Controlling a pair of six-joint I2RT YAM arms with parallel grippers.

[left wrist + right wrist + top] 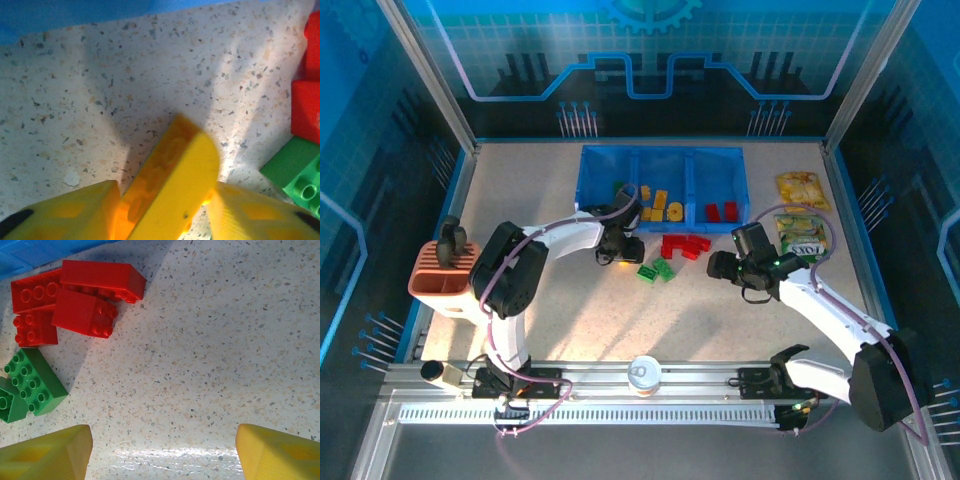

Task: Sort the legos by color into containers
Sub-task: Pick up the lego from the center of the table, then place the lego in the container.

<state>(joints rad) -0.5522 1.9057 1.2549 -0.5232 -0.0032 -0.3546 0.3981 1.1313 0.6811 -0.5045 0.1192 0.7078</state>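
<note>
Jaws of the left gripper are closing around a yellow lego; the right gripper gapes empty (snack packet lettering blurred).

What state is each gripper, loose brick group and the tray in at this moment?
Left gripper, closing on a tilted yellow plastic lego brick.
Right gripper, open, holding nothing.
Red plastic lego bricks, loose on the speckled table, unsorted.
Green plastic lego bricks, loose on table, unsorted.
Translucent blue plastic tray, yellow bricks in middle compartment, red bricks in right.
</note>
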